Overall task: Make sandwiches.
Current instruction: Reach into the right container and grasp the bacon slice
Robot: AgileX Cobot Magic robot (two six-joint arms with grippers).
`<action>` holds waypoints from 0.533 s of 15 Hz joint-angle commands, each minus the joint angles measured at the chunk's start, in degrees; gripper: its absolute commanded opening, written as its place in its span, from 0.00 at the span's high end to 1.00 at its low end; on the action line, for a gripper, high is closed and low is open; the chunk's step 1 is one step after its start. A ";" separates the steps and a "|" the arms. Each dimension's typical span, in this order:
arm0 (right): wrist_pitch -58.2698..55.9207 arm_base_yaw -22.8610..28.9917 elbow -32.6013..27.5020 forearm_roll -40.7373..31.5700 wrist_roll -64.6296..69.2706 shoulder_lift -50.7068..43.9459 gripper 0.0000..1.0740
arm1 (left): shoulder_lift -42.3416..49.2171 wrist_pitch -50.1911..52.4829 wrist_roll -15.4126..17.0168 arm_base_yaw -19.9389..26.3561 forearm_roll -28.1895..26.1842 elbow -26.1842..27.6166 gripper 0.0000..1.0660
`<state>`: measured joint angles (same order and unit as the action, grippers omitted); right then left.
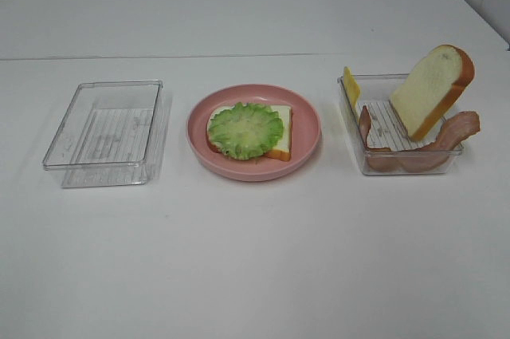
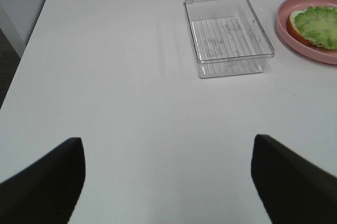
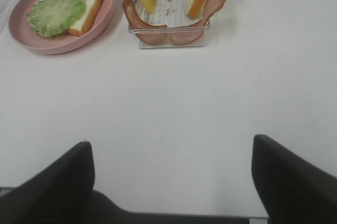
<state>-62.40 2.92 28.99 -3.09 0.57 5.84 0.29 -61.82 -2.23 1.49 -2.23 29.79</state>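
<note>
A bread slice [image 1: 281, 136] lies on the pink plate [image 1: 255, 173] with ruffled green lettuce [image 1: 245, 130] on top of it. In the clear tray on the right [image 1: 398, 168] a second bread slice [image 1: 434, 88] leans upright, a yellow cheese slice [image 1: 351, 88] stands at the far corner, and bacon strips [image 1: 446, 143] hang over the rim. Neither arm shows in the high view. My left gripper [image 2: 168, 182] is open above bare table, well short of the empty tray [image 2: 227, 34]. My right gripper [image 3: 171, 182] is open too, back from the bacon [image 3: 142, 23] and the lettuce [image 3: 55, 13].
An empty clear tray [image 1: 107, 135] stands to the left of the plate. The white table [image 1: 255, 259] stretches out in front of all three containers. Its left edge [image 2: 26, 60] shows in the left wrist view.
</note>
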 commanded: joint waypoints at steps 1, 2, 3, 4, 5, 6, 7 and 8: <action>5.61 -0.34 2.58 3.09 1.95 7.51 0.26 | 0.74 0.29 -0.11 0.00 -0.23 -0.06 0.26; 7.22 -0.34 2.98 3.09 2.75 9.74 0.26 | 0.74 0.29 -0.11 0.00 -0.23 -0.06 0.26; 11.12 -0.34 4.13 4.07 3.78 16.50 0.26 | 0.74 0.29 -0.11 0.00 -0.23 -0.06 0.26; 12.89 -0.34 5.27 3.95 3.78 21.83 0.26 | 0.74 0.29 -0.11 0.00 -0.23 -0.06 0.26; 13.18 -0.34 7.22 3.95 3.95 26.93 0.26 | 0.74 0.29 -0.11 0.00 -0.23 -0.06 0.26; 13.18 -0.34 10.94 4.07 4.18 35.01 0.23 | 0.74 0.29 -0.11 0.00 -0.23 -0.06 0.26; 13.12 -0.34 12.09 4.24 4.30 37.93 0.22 | 0.74 0.29 -0.11 0.00 -0.23 -0.06 0.26; 12.55 -0.34 15.30 4.35 4.87 43.32 0.19 | 0.74 0.29 -0.11 0.00 -0.23 -0.06 0.26</action>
<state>-50.02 2.92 42.34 0.74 4.70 46.01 0.29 -61.82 -2.29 1.49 -2.23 29.79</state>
